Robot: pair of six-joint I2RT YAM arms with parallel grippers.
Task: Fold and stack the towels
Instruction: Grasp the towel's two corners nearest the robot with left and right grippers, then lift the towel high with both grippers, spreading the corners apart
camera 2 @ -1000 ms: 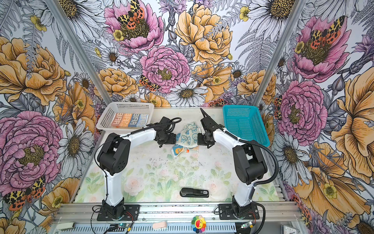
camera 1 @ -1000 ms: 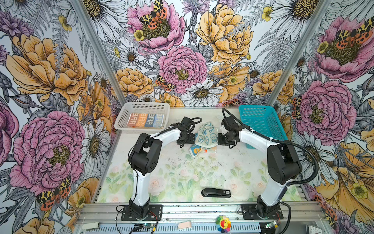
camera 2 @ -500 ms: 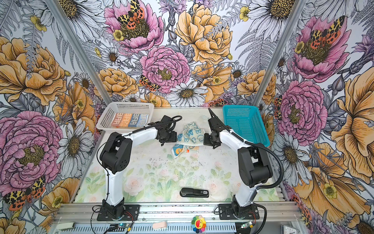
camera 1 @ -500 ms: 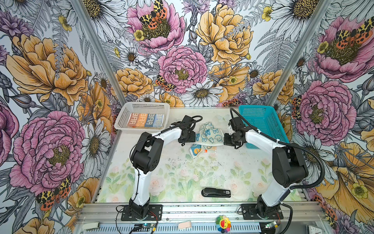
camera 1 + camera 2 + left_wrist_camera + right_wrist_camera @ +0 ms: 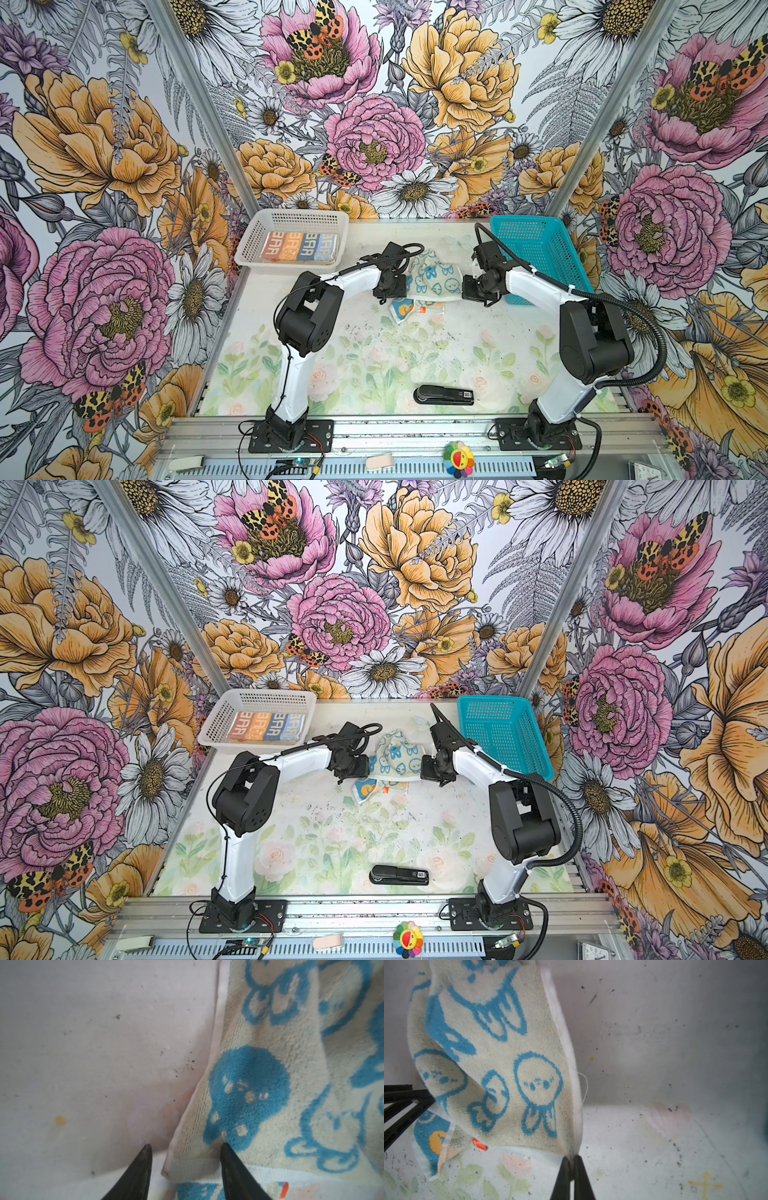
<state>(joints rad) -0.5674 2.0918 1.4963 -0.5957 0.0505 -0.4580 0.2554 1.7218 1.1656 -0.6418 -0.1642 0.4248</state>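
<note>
- You have a white perforated basket [image 5: 250, 247] at the far left corner of the worktop [image 5: 374, 357], whose surface shows a faded flower print and dark specks.
- A teal perforated basket [image 5: 536, 249] stands at the far right corner, well apart from the white one.
- A black stapler [image 5: 444, 395] lies flat near the front edge.
- On the metal front rail [image 5: 415, 428] you see a rainbow flower toy [image 5: 458, 459] and, left of it, a small beige piece [image 5: 379, 461].
- Big printed flowers cover the walls [image 5: 374, 124] on three sides.

Left gripper [image 5: 185, 1147] and right gripper [image 5: 572, 1157] carry black fingers [image 5: 234, 1172] tapering to points. Behind them, white link shells alternate with bulky black joint housings [image 5: 307, 320]; a black corrugated hose [image 5: 660, 351] runs along the right arm [image 5: 536, 286], a thin cable [image 5: 409, 248] along the left arm [image 5: 357, 278].
</note>
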